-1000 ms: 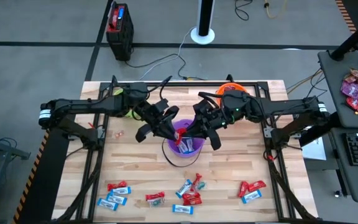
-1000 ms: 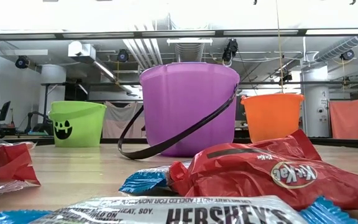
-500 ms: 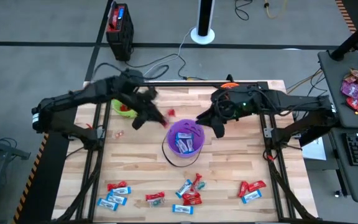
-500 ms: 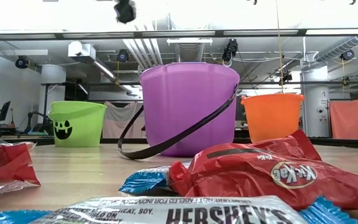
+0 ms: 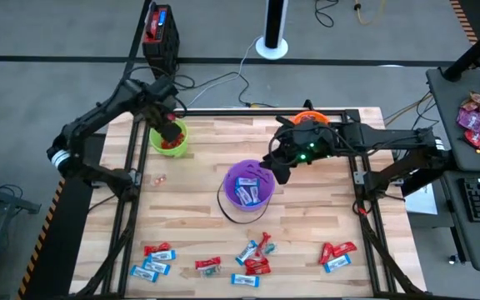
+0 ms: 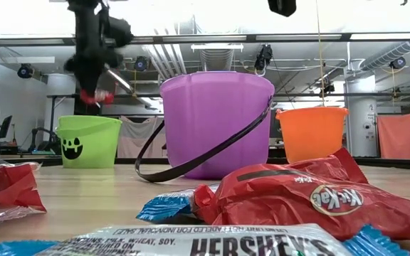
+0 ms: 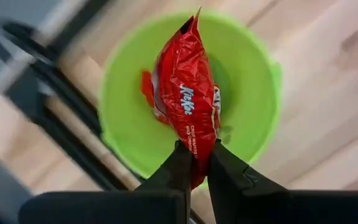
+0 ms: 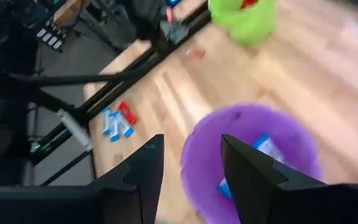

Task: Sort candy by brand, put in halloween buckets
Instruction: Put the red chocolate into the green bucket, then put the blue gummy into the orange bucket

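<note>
Upper left of the high view: left gripper point(image 7: 194, 163) hangs over the lime green bucket point(image 5: 169, 140), fingers clamped on a red KitKat point(image 7: 186, 99) (red wrappers already inside). Centre: purple bucket point(image 5: 248, 185) w/ blue-white candy in it; right gripper point(image 5: 275, 167) sits just by its upper-right rim, fingers apart, nothing between them. Orange bucket point(image 5: 310, 119) behind the right arm. Loose candy point(image 5: 255, 257) lies along the table's bottom edge.
</note>
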